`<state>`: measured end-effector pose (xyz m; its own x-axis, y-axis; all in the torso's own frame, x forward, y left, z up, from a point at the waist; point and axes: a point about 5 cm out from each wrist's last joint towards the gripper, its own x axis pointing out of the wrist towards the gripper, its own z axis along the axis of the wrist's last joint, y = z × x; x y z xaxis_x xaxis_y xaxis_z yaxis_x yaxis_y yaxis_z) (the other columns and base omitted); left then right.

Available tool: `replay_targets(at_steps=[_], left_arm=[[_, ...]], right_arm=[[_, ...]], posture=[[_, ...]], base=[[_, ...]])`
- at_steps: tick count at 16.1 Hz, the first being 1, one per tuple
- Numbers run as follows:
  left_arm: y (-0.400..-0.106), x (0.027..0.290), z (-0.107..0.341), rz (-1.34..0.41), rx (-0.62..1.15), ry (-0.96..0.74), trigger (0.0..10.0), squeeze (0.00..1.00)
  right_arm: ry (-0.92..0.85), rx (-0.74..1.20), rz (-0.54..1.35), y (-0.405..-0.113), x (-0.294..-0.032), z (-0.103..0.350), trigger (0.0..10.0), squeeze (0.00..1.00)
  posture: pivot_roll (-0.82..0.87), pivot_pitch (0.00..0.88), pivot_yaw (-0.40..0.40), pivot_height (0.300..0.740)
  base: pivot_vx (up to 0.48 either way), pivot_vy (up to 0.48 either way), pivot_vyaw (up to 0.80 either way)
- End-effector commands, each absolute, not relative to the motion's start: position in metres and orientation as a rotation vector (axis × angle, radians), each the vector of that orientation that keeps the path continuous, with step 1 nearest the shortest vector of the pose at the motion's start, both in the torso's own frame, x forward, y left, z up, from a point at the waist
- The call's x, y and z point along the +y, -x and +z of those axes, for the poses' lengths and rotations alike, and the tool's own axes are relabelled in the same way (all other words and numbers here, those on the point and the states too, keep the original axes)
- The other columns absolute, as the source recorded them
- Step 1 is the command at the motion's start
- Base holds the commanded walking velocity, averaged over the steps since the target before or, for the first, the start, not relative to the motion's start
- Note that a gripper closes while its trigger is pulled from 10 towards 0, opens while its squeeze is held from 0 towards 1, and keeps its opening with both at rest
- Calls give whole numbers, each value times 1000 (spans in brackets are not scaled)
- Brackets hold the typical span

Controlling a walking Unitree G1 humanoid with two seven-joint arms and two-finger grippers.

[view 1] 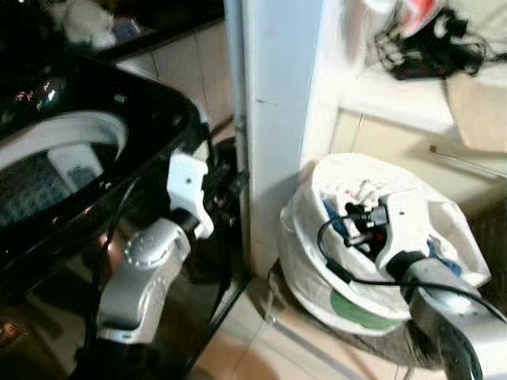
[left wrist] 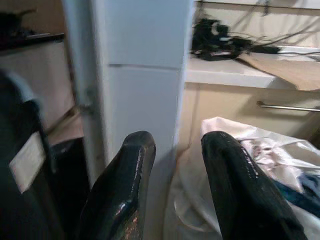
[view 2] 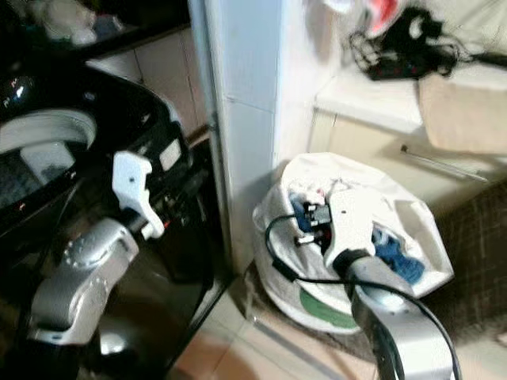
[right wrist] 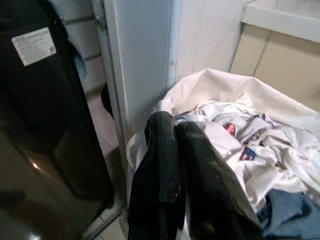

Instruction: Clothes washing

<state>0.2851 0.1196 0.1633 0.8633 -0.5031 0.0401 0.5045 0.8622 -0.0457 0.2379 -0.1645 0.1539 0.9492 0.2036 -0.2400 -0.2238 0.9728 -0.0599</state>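
Note:
A black top-loading washing machine (view 1: 95,119) stands on the left with its lid up and the drum (view 1: 55,170) showing. To the right of a white pillar, a white laundry bag (view 1: 305,237) sits on the floor. It holds a white printed garment (right wrist: 250,145) and a blue one (right wrist: 287,215). My right gripper (right wrist: 172,125) hangs shut and empty just over the bag's near rim. My left gripper (left wrist: 177,147) is open and empty, held beside the washer's right corner and pointing toward the pillar and bag.
The white pillar (view 1: 277,119) rises between washer and bag. Behind the bag is a cabinet with a metal handle (view 1: 467,162). On its counter lie tangled black cables (view 1: 428,47) and a brown board (view 1: 479,111). Tiled floor (view 1: 253,344) lies in front.

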Motion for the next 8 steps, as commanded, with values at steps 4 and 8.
replay_targets(at_steps=[4,8], left_arm=[[-281,113,168,-537,-50,49,10000,0],[-279,109,170,-539,-71,71,10000,0]], right_arm=[[88,204,196,-247,-168,159,10000,0],[94,200,211,-246,-169,160,10000,0]], posture=[[-120,0,8,740],[-130,0,-2,740]], base=[[386,0,166],[375,0,0]])
